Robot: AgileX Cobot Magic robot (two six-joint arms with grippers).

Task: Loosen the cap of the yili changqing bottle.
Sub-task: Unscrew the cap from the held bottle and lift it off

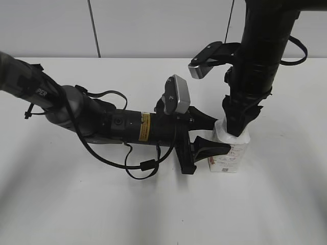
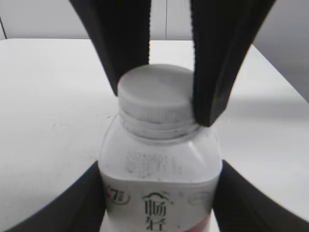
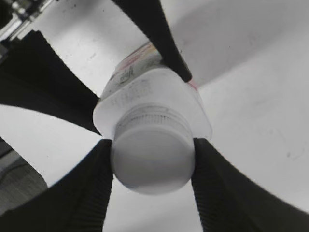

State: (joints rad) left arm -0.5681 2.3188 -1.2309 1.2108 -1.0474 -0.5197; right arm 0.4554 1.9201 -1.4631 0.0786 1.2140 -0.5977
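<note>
The yili changqing bottle stands upright on the white table, right of centre. It is white with a red-pink label. My left gripper reaches in from the left and is shut on the bottle's body. My right gripper comes straight down from above and is shut on the cap, one finger on each side of its ribbed rim. The cap sits on the neck, between the right gripper's two fingers in the left wrist view.
The white table spreads all round the bottle. The left arm lies low across the left half of the table with a looping cable. A grey wall stands behind.
</note>
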